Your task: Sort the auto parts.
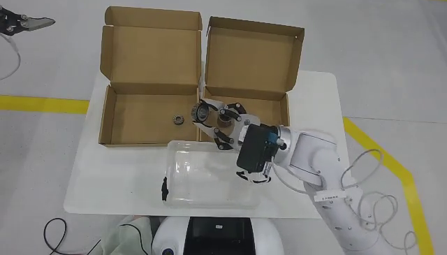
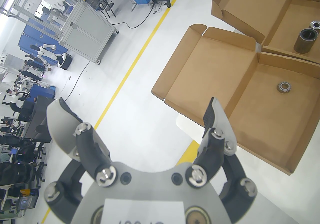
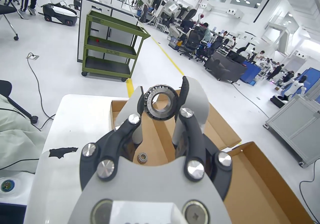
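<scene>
Steel bearing (image 3: 148, 102) pinched in right jaws.
Hovers at left carton (image 1: 140, 133), likely joining the smaller bearing (image 1: 179, 120); left jaws spread.

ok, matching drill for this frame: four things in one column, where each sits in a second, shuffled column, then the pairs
Things
1. large bearing
2. small bearing
3. dark sleeve
4. clear bin

Places
A. standing upright in the right box
B. on the table, on the robot's side of the boxes
C. lying on the floor of the left box
D. clamped in the right gripper, held over the boxes

Pairs: 1-D, 2-C, 3-A, 4-B
</scene>
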